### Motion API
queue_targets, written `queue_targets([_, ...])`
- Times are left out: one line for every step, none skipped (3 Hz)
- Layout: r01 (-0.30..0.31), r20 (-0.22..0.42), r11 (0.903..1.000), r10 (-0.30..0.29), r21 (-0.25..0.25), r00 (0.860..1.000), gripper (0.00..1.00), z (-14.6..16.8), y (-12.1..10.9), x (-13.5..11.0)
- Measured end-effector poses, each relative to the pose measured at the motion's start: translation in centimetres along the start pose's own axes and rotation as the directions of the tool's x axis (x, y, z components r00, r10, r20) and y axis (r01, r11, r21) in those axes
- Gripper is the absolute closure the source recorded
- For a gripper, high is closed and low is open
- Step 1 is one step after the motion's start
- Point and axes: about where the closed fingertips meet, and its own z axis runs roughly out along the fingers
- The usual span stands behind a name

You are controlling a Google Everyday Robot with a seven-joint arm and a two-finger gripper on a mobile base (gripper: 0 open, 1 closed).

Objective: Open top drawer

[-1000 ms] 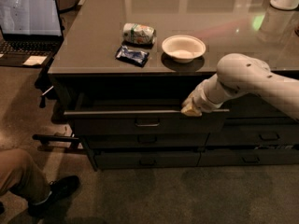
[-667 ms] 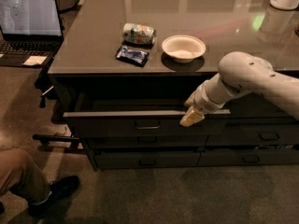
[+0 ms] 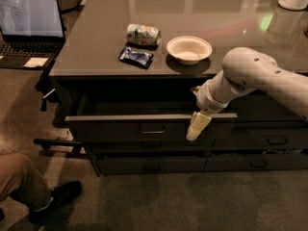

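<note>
The top drawer (image 3: 115, 129) stands partly out beneath the table's (image 3: 96, 47) front edge. Your gripper (image 3: 198, 125) hangs at its upper lip, and its jaws are open. Pull straight outward and level.

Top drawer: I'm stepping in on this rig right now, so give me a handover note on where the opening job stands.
The gripper hangs in front of the top drawer, right of its bar handle and not on it; contact with the drawer front can't be judged.
The top drawer is partly pulled out from under the counter.
Done: the drawer is started open.
Left: probably pull it out further, then back the gripper away.
</note>
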Motion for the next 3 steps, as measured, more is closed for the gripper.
queue_targets([-0.001, -0.027, 0.9980, 0.000, -0.063, 1.000, 0.00, 2.2, -0.4, 0.7])
queue_targets([-0.015, -0.067, 0.9906, 0.006, -0.136, 0.998, 0.00, 4.3, 0.0, 2.2])
queue_targets([-0.039, -0.104, 0.9844, 0.021, -0.172, 0.994, 0.19, 4.7, 0.3, 3.8])
